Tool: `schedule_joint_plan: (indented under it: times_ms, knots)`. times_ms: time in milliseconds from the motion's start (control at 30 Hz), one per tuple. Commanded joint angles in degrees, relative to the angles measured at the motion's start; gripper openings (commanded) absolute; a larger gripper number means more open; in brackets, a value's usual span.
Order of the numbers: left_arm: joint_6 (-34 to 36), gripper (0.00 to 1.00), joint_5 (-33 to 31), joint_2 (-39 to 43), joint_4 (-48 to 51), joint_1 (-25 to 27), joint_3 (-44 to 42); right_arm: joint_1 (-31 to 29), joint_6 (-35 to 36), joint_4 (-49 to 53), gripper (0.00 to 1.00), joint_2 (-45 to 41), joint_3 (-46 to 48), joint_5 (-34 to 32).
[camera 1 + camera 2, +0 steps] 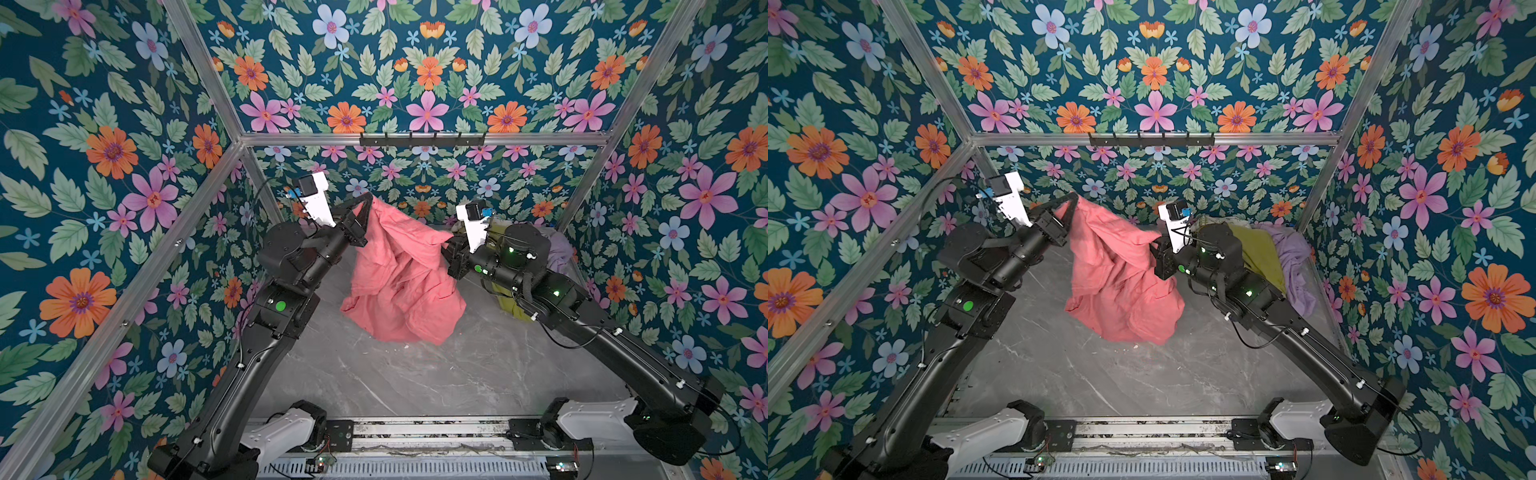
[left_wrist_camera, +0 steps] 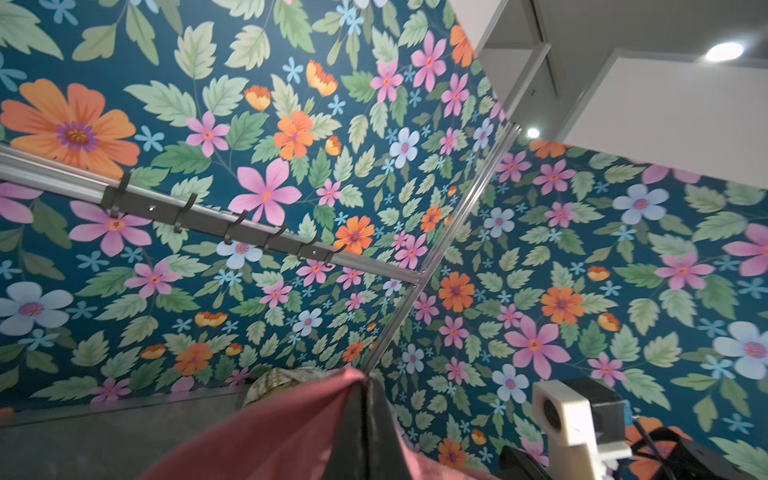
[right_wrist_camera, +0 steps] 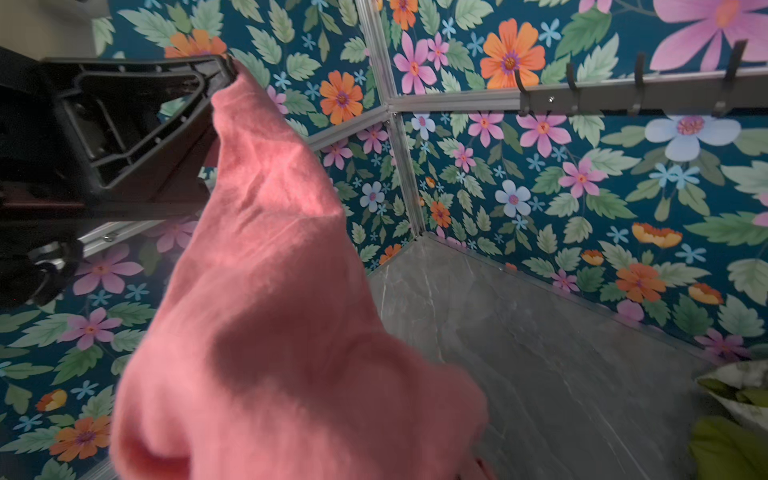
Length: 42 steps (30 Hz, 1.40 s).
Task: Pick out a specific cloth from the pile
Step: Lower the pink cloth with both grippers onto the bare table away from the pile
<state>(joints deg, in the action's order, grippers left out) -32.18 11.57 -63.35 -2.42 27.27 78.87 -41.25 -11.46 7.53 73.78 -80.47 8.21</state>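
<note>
While both jaws clamp its top corners, the cloth (image 1: 399, 270) hangs lengthwise downward, foot clear of the table (image 1: 415, 382).

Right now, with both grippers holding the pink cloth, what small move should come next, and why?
Probably raise both grippers a little higher. The left gripper and right gripper are each shut on the pink cloth, which hangs apart from the pile, but its lower folds still hang low above the table.
</note>
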Motion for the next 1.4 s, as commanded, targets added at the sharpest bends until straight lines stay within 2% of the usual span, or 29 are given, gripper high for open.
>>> schedule_joint_plan:
  times_ms: [0,300,833,1067,1367]
  knots:
    - [3.2,0.00,-2.4,-2.3,-1.6,-0.3,-0.2,1.4,-1.8,-4.7,0.00,0.8,0.8,1.0]
    - [1.5,0.00,1.1,-8.4,-2.4,-2.8,-2.2,6.5,-3.8,-7.5,0.00,2.1,6.0,2.8]
    - [0.6,0.00,0.6,-7.3,-1.4,-4.4,-10.4,7.6,-4.5,-8.2,0.00,5.3,11.5,1.3]
    - [-0.8,0.00,1.3,-8.4,-4.7,-4.9,-16.9,10.7,-4.9,-7.8,0.00,9.0,13.2,1.4]
    - [-2.5,0.00,3.1,-10.9,-7.9,-5.0,-27.2,11.6,-3.6,-6.0,0.00,12.6,18.1,-2.0]
